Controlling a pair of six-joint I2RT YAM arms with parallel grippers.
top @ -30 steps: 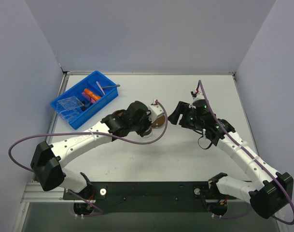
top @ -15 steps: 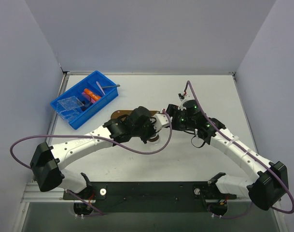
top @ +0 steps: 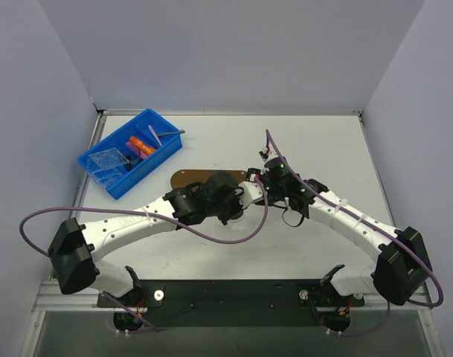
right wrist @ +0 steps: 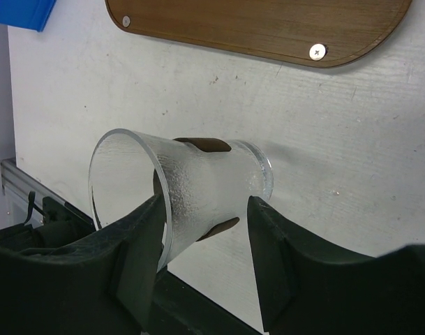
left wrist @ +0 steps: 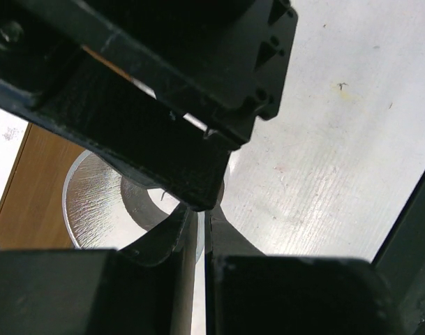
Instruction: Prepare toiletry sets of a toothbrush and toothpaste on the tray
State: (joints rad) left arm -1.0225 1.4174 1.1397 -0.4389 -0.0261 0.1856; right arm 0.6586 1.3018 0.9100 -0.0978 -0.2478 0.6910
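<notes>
My left gripper (top: 237, 202) (left wrist: 200, 218) is shut on the wall of a clear plastic cup (right wrist: 191, 188) (left wrist: 93, 202) and holds it tilted on its side well above the table. The right gripper (top: 256, 182) (right wrist: 206, 204) is open, with one finger on each side of the cup and a small gap at the base side. The dark-brown oval tray (top: 187, 178) (right wrist: 268, 28) lies bare just beyond them. Orange toothpaste tubes (top: 140, 146) lie in the blue bin (top: 107, 175), and a thin pale toothbrush (top: 155, 139) is beside them.
The blue bin stands at the back left and also holds clear wrappers (top: 107, 161). A grey stick (top: 170, 133) rests on its far rim. The two arms meet at the table's middle, right in front of the tray.
The left arm has carried the cup a little toward the front of the table. The right arm has swung left to meet it, and its fingers have narrowed around the cup.
</notes>
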